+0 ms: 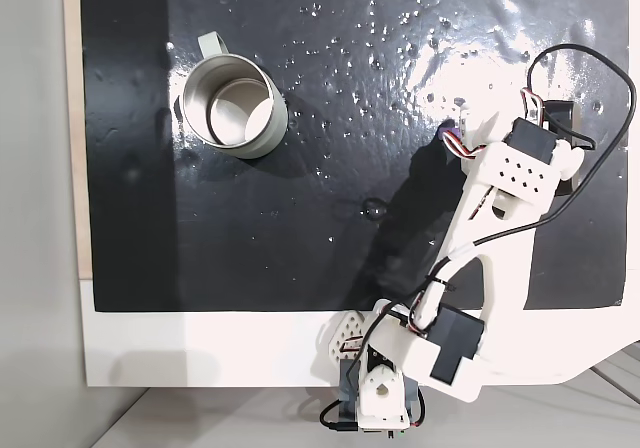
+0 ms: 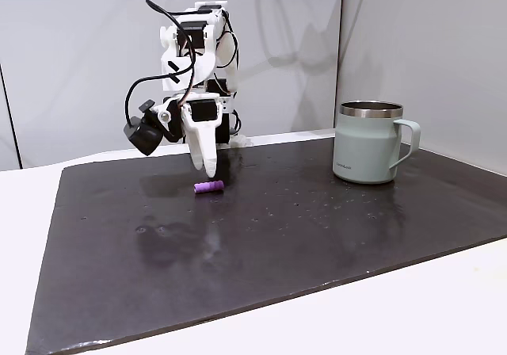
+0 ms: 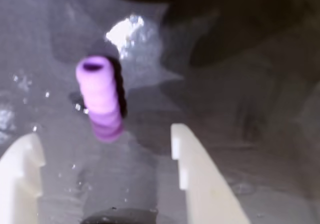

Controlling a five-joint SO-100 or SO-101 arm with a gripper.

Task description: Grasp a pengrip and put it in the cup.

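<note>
Purple and ribbed, the pengrip (image 3: 100, 98) lies on its side on the black mat (image 2: 317, 228), just ahead of the gripper (image 3: 102, 144) in the wrist view, its hollow end turned away from the fingers and its near end reaching towards the gap between them. The two white fingers (image 3: 197, 174) stand apart, one at either side of the lower frame, with nothing between them; the pengrip sits closer to the left-hand finger than to the right one and touches neither. In a fixed view from the side, the gripper (image 2: 207, 165) points down at the mat with its tips just above and behind the pengrip (image 2: 209, 187), which rests on the glossy surface just below them. The cup (image 2: 371, 143), a pale grey-green mug with a silvery rim and a loop handle, stands upright well away from the gripper, far off to the right in that view. In a fixed view from above, the cup (image 1: 233, 106) stands far to the left of the arm's white wrist (image 1: 520, 168), its shiny inside showing.
</note>
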